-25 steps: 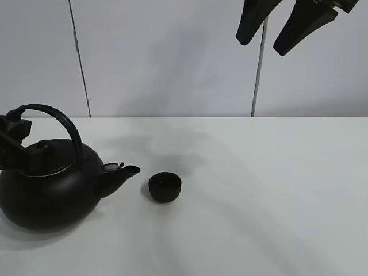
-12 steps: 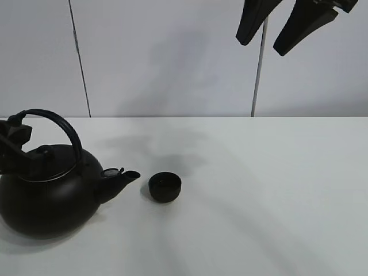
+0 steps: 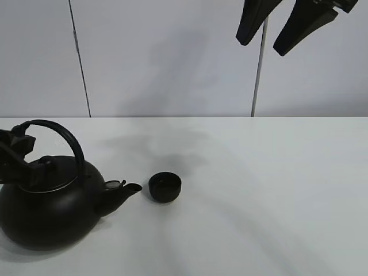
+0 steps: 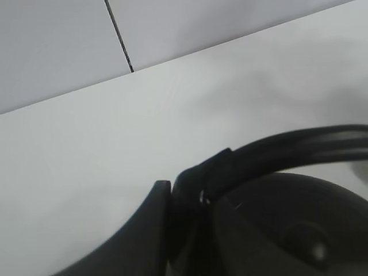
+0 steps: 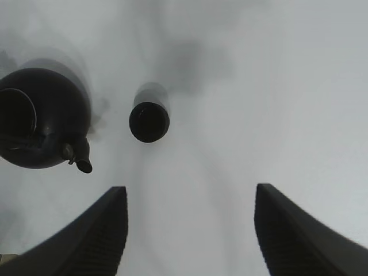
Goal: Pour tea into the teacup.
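The small matte-black teacup (image 3: 165, 187) stands on the white table (image 3: 264, 190), just right of the kettle's spout (image 3: 123, 191). The big round black kettle (image 3: 46, 210) is at the far left. My left gripper (image 3: 16, 150) is shut on the left end of its arched handle (image 3: 63, 133). The left wrist view shows one finger (image 4: 144, 236) against the handle (image 4: 299, 146). I cannot tell whether the kettle rests on the table. My right gripper (image 3: 286, 23) hangs open and empty high at the back right. The right wrist view shows the teacup (image 5: 149, 121) and the kettle (image 5: 40, 115) far below the open gripper (image 5: 190, 230).
A pale wall with two dark vertical seams (image 3: 79, 57) runs behind the table. The table's far edge (image 3: 230, 117) meets the wall. Soft arm shadows (image 3: 172, 149) fall on the table around the teacup.
The kettle has shifted lower in the exterior view with my left gripper, and its spout tip has dropped, staying left of the teacup. The right arm and the teacup have not moved.
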Tool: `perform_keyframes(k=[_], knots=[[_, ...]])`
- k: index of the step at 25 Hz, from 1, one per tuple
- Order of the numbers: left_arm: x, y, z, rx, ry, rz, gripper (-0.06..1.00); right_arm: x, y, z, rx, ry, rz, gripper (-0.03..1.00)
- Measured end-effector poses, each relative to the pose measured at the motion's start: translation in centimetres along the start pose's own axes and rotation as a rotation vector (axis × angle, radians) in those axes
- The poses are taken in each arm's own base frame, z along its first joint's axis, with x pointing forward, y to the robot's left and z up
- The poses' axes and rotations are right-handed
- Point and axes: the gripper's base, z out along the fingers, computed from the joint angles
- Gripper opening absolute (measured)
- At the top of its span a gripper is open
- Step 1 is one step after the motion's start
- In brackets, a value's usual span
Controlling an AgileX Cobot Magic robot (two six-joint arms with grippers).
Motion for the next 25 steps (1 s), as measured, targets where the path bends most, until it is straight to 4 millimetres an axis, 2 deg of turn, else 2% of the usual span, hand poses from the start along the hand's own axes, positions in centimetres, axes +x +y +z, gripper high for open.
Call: perform_keyframes(k=[13, 21, 25], knots=[[0.01, -0.25, 0.07, 0.029, 0.017, -0.005, 0.11, 0.00, 0.00, 0.00, 0.000, 0.000, -0.001, 0.44], [0.00, -0.35, 0.11, 0.040, 0.030, -0.051, 0.25, 0.00, 0.00, 0.00, 0.000, 0.000, -0.004, 0.44], [0.17, -0.42, 0.08, 0.047, 0.052, -0.080, 0.28, -0.01, 0.00, 0.00, 0.000, -0.001, -0.004, 0.44]])
